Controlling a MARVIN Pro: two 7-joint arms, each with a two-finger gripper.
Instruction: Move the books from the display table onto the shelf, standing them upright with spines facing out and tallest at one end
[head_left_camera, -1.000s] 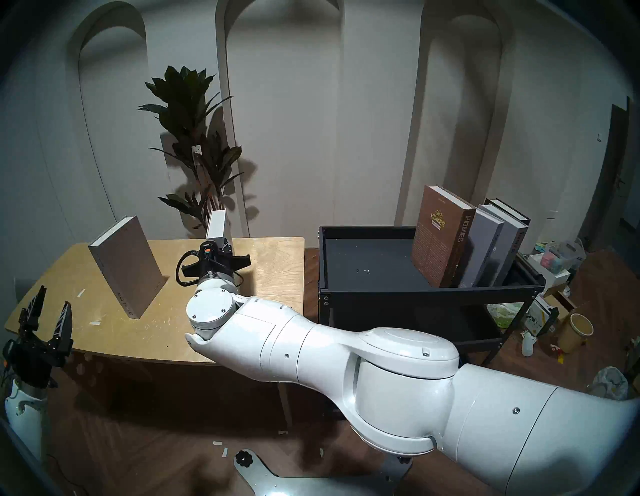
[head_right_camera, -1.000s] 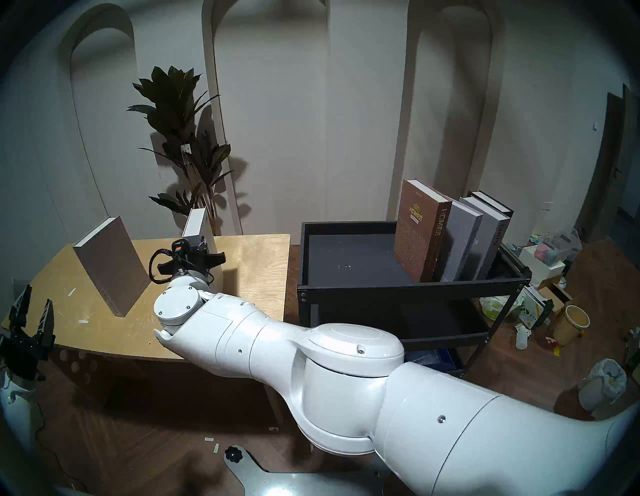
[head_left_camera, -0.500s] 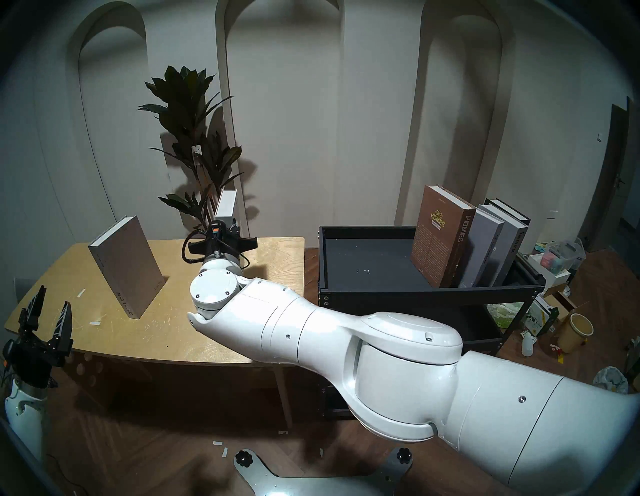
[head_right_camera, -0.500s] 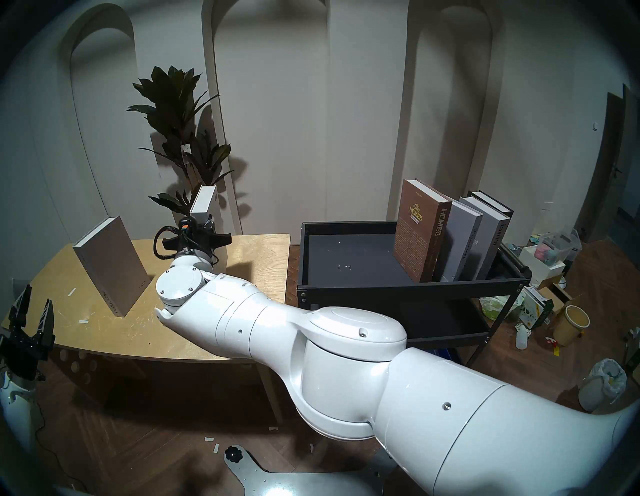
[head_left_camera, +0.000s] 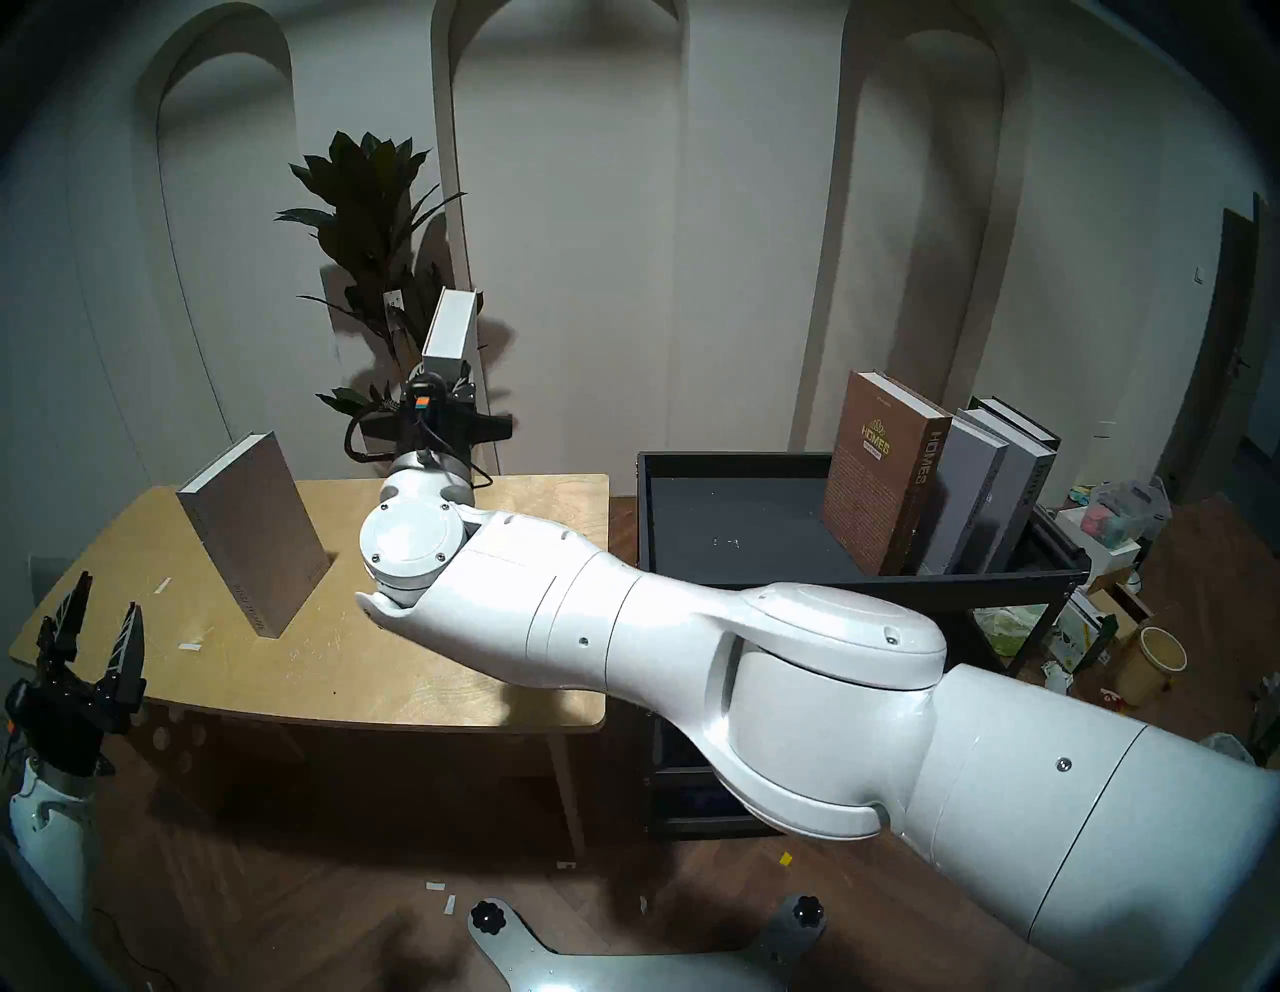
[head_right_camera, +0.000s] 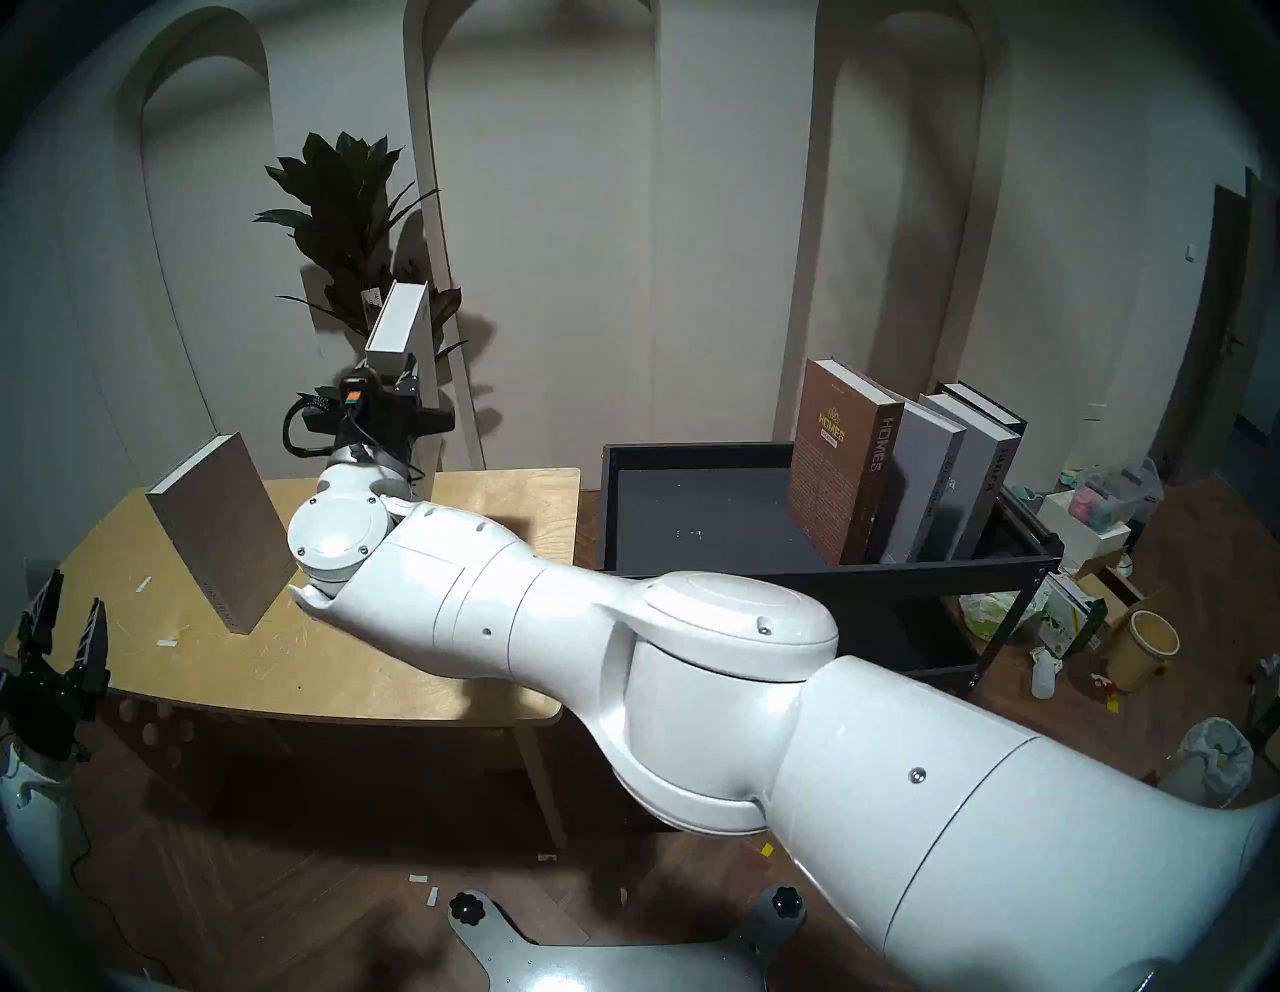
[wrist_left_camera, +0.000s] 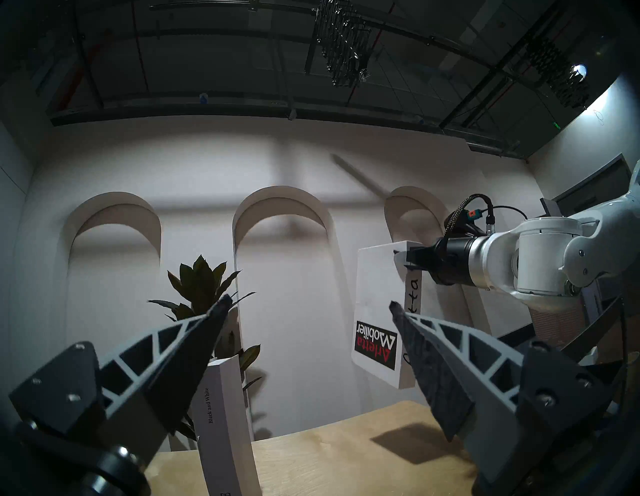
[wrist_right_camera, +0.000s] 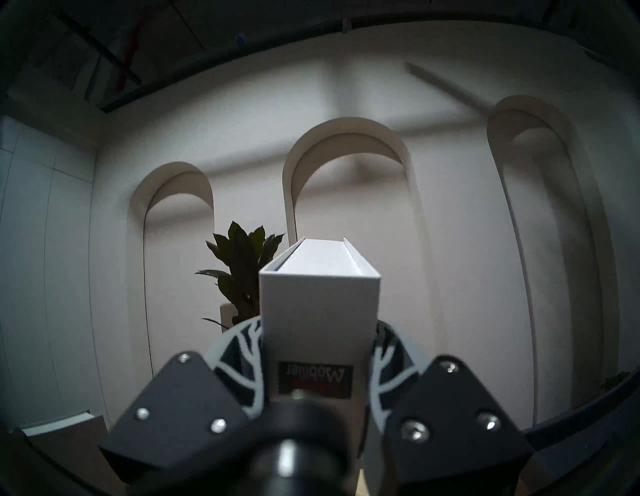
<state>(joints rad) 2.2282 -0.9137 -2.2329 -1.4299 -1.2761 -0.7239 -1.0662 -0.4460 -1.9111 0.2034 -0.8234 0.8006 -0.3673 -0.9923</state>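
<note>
While the right gripper (wrist_right_camera: 320, 350) is clamping the white "Arletta" hardcover (head_left_camera: 451, 324) above the plywood table's (head_left_camera: 443, 665) twelve o'clock edge, its hanging weight is risking slippage; the left gripper (head_left_camera: 97, 627) is gaping empty.

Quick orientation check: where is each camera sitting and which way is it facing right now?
Head pair: high on the head, looking down at the display table and black shelf; both arms show.
Left wrist: beside the table, tilted upward toward wall and ceiling, open left gripper in front.
Right wrist: behind the right gripper, shut on the white book, facing the arched wall.
Shared: both wrist views show that book, the potted plant and the arches.
</note>
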